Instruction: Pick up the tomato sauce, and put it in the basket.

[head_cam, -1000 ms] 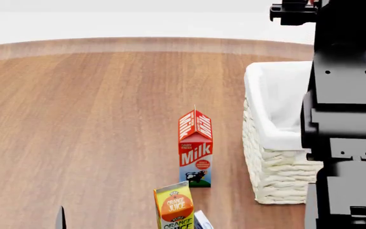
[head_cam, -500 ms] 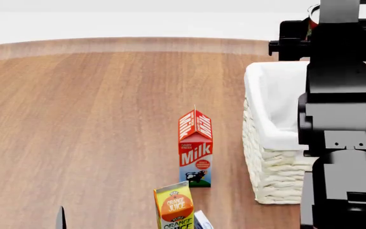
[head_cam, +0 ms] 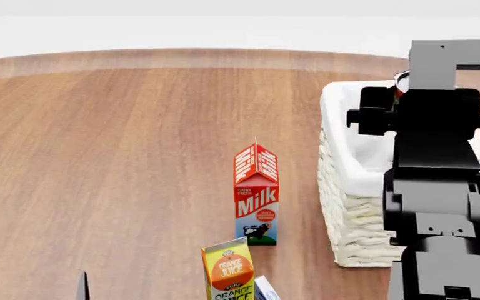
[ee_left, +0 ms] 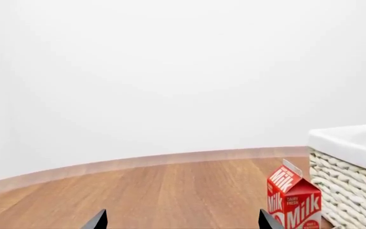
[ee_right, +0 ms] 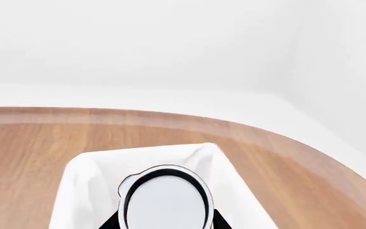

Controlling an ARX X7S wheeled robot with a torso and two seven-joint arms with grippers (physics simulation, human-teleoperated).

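We see bright, even, diffuse light in all three views, with no single source we can pick out. The renders are sharp from near to far, with no blur, grain or bending at the edges. The table (head_cam: pixel 123 156) shows a soft matte wood grain without glare. Shadows are very faint: only a slight darkening at the foot of the milk carton (head_cam: pixel 257 194) and the basket (head_cam: pixel 352 212). The white walls and the basket's liner are nearly washed out, and the black right arm (head_cam: pixel 436 187) shows only dull grey highlights.
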